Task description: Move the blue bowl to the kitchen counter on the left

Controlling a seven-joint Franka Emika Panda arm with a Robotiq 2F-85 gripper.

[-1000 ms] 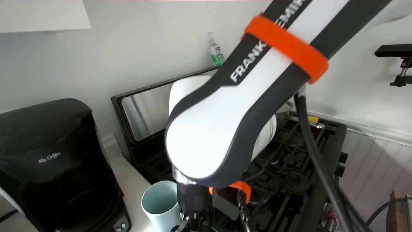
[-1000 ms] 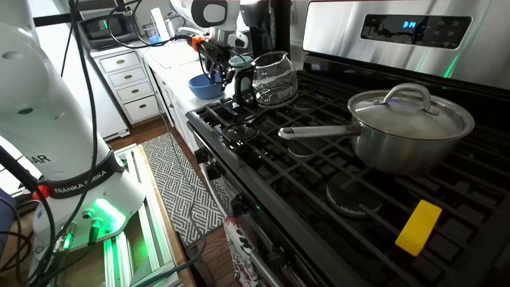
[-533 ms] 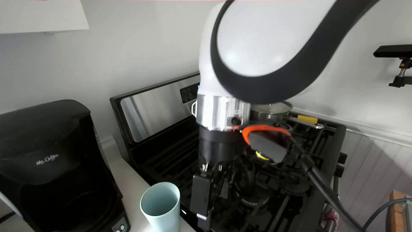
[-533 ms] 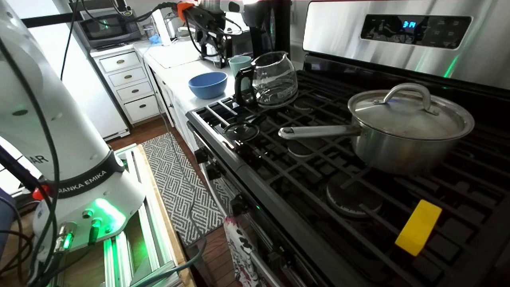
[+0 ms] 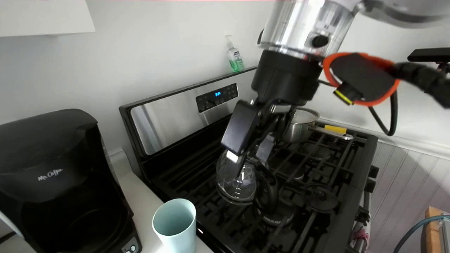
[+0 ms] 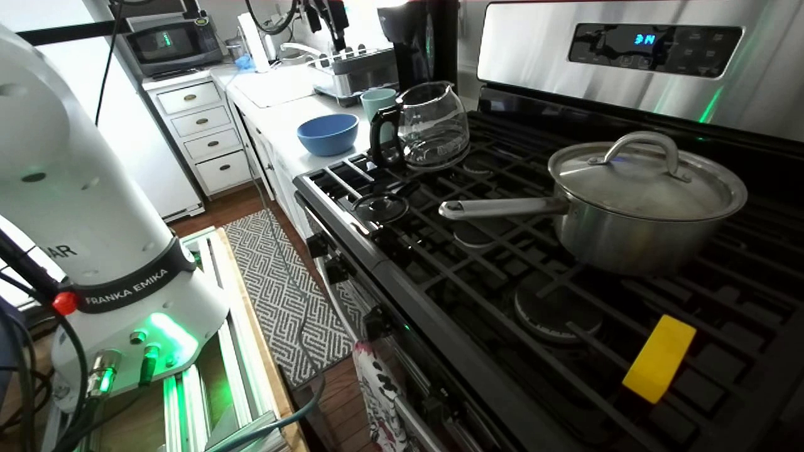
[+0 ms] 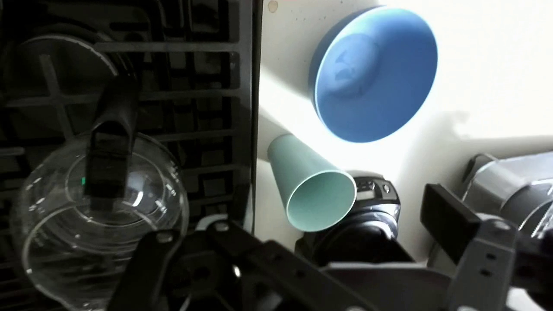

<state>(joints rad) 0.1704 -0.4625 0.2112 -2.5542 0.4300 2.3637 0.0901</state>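
Nearest in an exterior view, a yellow rectangular block (image 6: 659, 359) lies on the gas range (image 6: 443, 320). Beyond it, a stainless-steel saucepan (image 6: 634, 235) stands upright with its lid in place; the long handle extends over the black grates. A glass carafe (image 6: 440, 135) with a black handle stands upright at the far end of the cooktop, next to the kitchen counter (image 7: 283, 56).

The Robotiq gripper (image 5: 248, 163) is raised and tilted. In an exterior view it overlaps the carafe along the line of sight. In the wrist view its fingers (image 7: 449, 222) are spread, with a wide gap between them. The gripper is well apart from the blue bowl (image 7: 389, 86).

The bowl sits upright on the pale counter surface, just past the end of the range; its full rim is visible in the wrist view. A pale teal cup (image 7: 298, 162) stands upright near the bowl, close to the range edge. A strip of bright counter shows between the two.

A black Mr. Coffee coffee maker (image 5: 45, 154) is positioned near the cup; the lettering is legible in an exterior view. Farther along the counter rests a metal-sided dish rack (image 6: 361, 74). Farthest back, a microwave (image 6: 173, 49) is placed above white drawers (image 6: 213, 116).
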